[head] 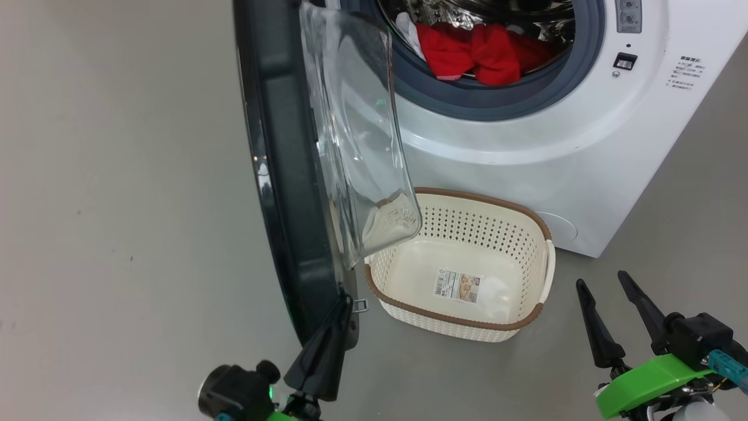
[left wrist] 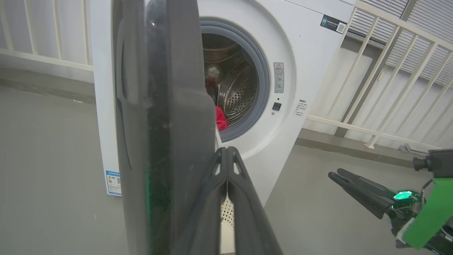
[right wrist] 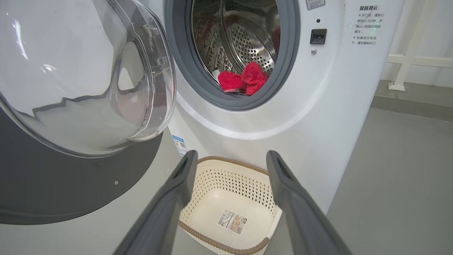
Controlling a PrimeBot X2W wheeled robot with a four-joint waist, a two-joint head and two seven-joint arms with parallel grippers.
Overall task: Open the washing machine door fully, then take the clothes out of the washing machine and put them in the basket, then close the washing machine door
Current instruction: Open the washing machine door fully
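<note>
left gripper [head: 345, 307], fingers pressed together, rests at the near edge of the part-open washing machine door [head: 280, 175]; right gripper [head: 602, 279] hangs spread beside the basket [head: 467, 202], red clothes [head: 485, 52] in the drum [right wrist: 247, 35] beyond.

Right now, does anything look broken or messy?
Nothing looks broken or spilled. The red clothes lie bunched in the washing machine, the basket stands upright and empty, and the door is open.

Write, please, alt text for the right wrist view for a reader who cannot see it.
The open right gripper frames an empty cream basket on the floor before the white washing machine. Red clothes lie in its drum, and the glass-windowed door stands open at left.
</note>
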